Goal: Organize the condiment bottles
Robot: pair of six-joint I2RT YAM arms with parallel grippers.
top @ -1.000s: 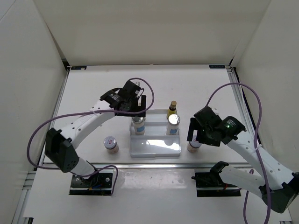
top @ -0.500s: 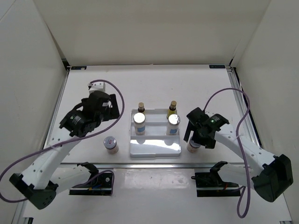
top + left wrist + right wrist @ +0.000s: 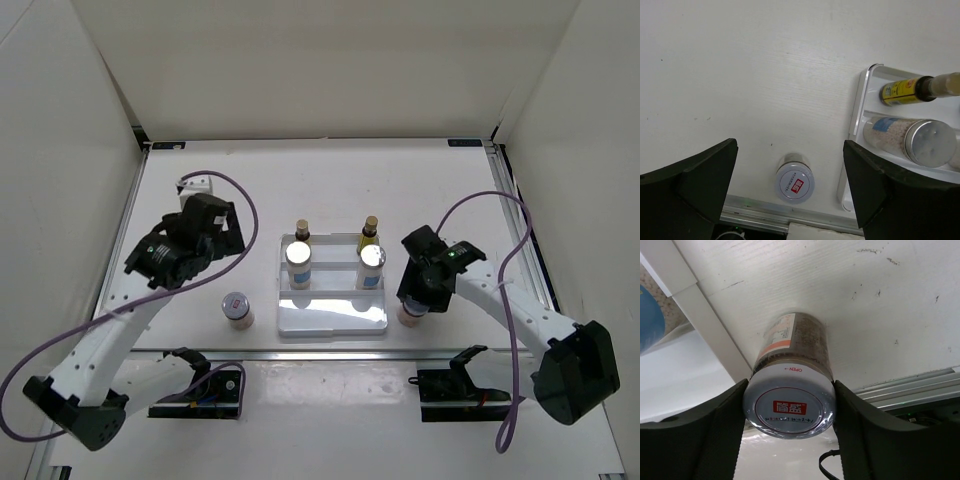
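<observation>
The right gripper (image 3: 788,412) clamps the pinkish jar (image 3: 797,345) standing just right of the white stepped tray (image 3: 283,312), likely to lift it onto the bare front step (image 3: 332,318), while the left gripper (image 3: 790,170) hangs wide above the second jar (image 3: 795,183) left of the tray

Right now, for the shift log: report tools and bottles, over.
Left tool open, empty. Right tool closed on right jar beside tray. Four bottles on tray, left jar on table. Nothing blocking.

The white table (image 3: 400,180) bears a stepped tray (image 3: 330,318) (also white), left jar (image 3: 237,308) and right jar (image 3: 792,347).
</observation>
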